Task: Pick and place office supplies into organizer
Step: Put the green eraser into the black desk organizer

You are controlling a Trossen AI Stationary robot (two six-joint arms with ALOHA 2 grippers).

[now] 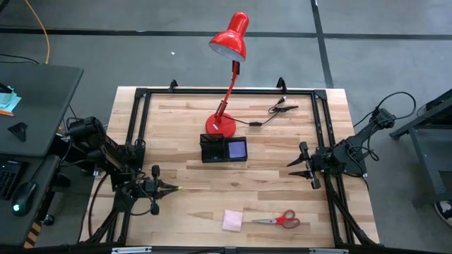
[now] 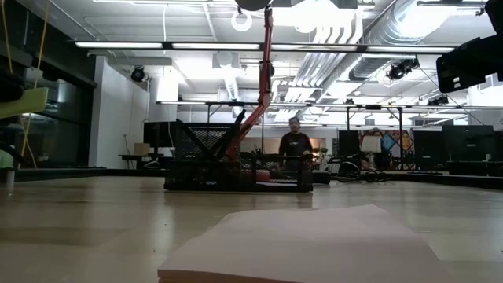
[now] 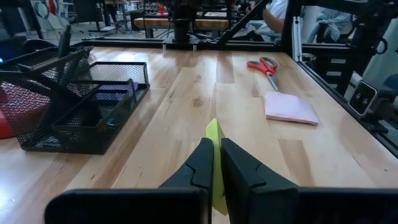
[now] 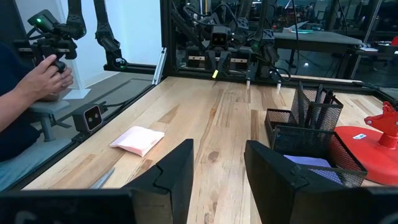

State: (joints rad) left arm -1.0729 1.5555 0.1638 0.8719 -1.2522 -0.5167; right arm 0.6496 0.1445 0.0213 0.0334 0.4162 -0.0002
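Observation:
My left gripper (image 3: 215, 163) hovers over the table's left near part, shut on a thin yellow-green sheet (image 3: 214, 138). My right gripper (image 4: 219, 163) waits open near the table's right edge and touches nothing. The black mesh organizer (image 1: 215, 149) stands mid-table in front of the lamp base. A purple pad (image 1: 236, 149) lies flat in its tray part, and thin dark pens (image 4: 311, 99) stand in its taller cup. The pink pad (image 1: 233, 220) lies flat near the near edge, and the red-handled scissors (image 1: 284, 220) lie just to its right. My left gripper pinches the yellow-green sheet between its two fingers, with a pointed end (image 3: 213, 127) sticking out past the fingertips. The fingers lie level and point toward the table's right. In the low view the sheet (image 2: 22, 103) hangs well clear of the table.
A red desk lamp (image 1: 229, 42) rises from its round base (image 1: 220, 125) behind the organizer. A black cable with clips (image 1: 277, 109) lies just right of the lamp. A black frame (image 1: 138, 120) borders the table. Bare wood lies between the grippers. A person's hand (image 4: 46, 74) is beyond the near edge.

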